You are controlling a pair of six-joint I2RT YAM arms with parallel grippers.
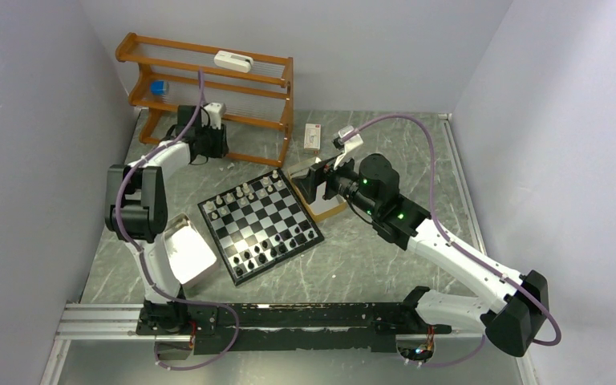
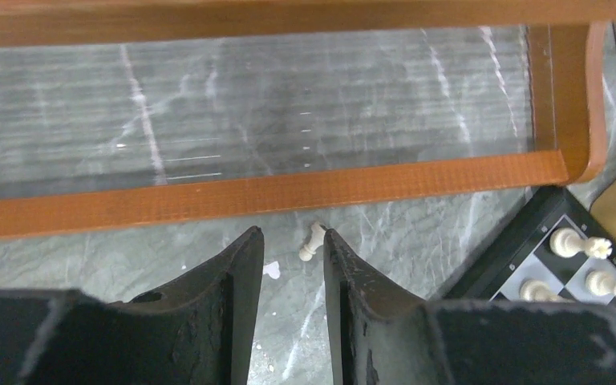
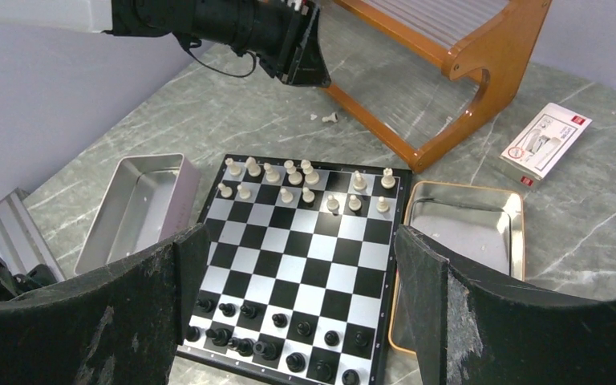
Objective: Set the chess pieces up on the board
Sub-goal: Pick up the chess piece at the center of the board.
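One white pawn (image 2: pixel 313 241) was seen lying on the table (image 2: pixel 417 241) beside the wooden rack (image 2: pixel 289 188), off the board (image 1: pixel 263 218). The left fingers (image 2: pixel 245 273) were held partly open on nothing (the pawn lay just past their tips); the right fingers (image 3: pixel 429 281) were spread wide, empty, above the board.

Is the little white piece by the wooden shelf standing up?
Tipped over: the white piece lies flat on its side.
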